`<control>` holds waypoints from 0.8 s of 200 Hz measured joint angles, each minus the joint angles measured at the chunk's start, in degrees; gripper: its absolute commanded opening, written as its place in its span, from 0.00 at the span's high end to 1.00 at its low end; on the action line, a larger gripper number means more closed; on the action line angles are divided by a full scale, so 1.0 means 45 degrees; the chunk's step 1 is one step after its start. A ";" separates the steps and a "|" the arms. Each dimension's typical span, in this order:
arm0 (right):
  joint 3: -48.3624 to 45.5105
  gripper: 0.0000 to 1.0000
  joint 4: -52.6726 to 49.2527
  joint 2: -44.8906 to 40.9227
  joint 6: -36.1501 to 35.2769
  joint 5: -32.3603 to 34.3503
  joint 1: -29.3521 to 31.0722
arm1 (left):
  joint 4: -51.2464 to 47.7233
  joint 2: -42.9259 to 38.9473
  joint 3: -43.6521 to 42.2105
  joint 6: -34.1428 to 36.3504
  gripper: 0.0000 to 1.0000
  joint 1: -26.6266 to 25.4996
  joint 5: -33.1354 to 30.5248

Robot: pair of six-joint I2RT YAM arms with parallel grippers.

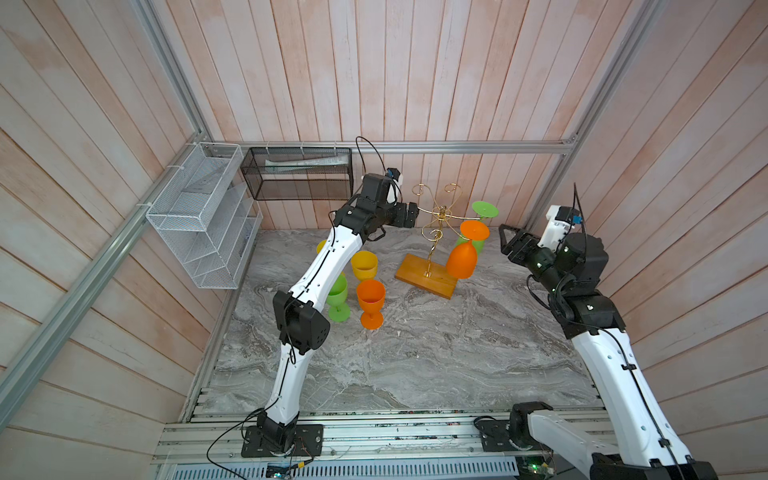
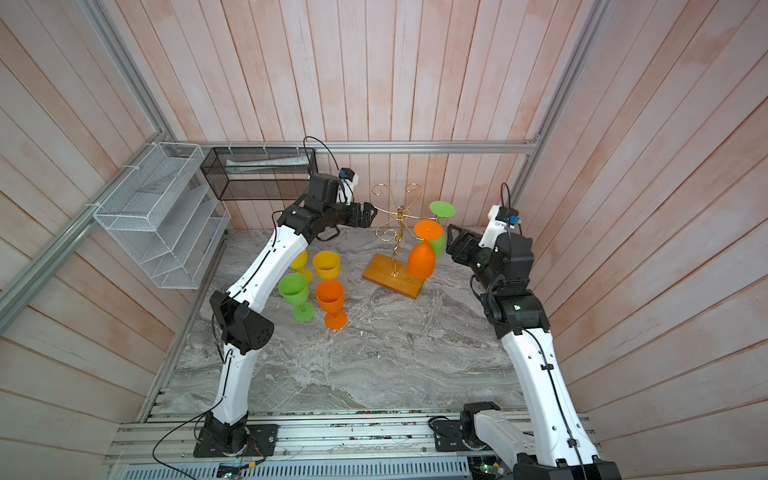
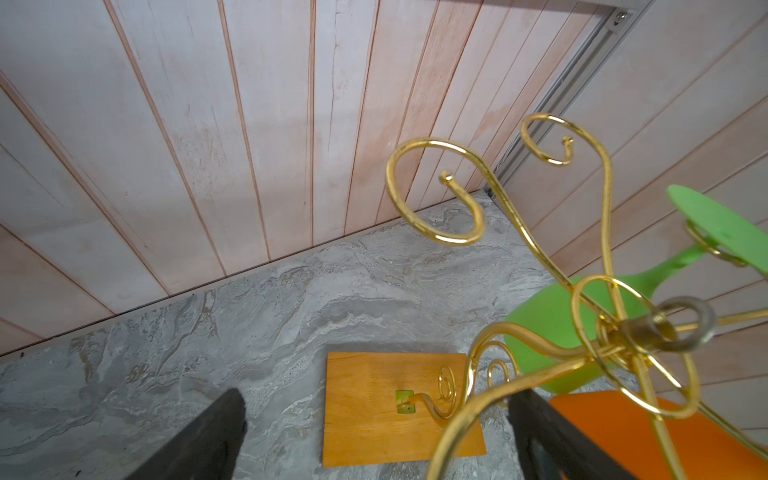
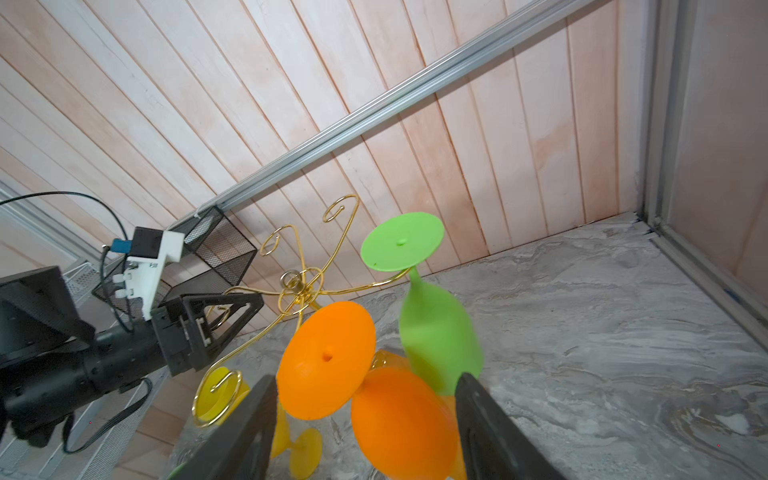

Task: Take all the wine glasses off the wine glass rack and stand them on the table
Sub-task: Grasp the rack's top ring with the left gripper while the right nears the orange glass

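Hanging wine glass (image 4: 403,424), ahead of right gripper (image 4: 365,377) fingers (image 4: 249,419)

No text, label or number can be read (anywhere in view).

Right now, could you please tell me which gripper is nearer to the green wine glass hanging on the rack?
Right. The right gripper sits just beside the green wine glass, apart from it; the left gripper is across the rack.
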 measured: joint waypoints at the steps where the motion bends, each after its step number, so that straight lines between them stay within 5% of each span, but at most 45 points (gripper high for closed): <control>1: 0.0000 0.35 0.0000 0.0005 0.0015 0.0000 0.0015 | 0.0010 0.0005 0.0000 -0.0010 0.00 -0.0005 0.0019; 52: -0.0194 0.41 0.0345 0.0432 0.1549 -0.0879 0.0374 | 0.1253 -0.0087 -0.0296 -0.0539 0.00 -0.0024 0.0097; 160: -0.0437 0.59 0.1987 0.1817 0.5829 -0.3512 -0.0112 | 0.5037 -0.6577 -0.8131 -0.0432 0.00 -0.0019 0.0418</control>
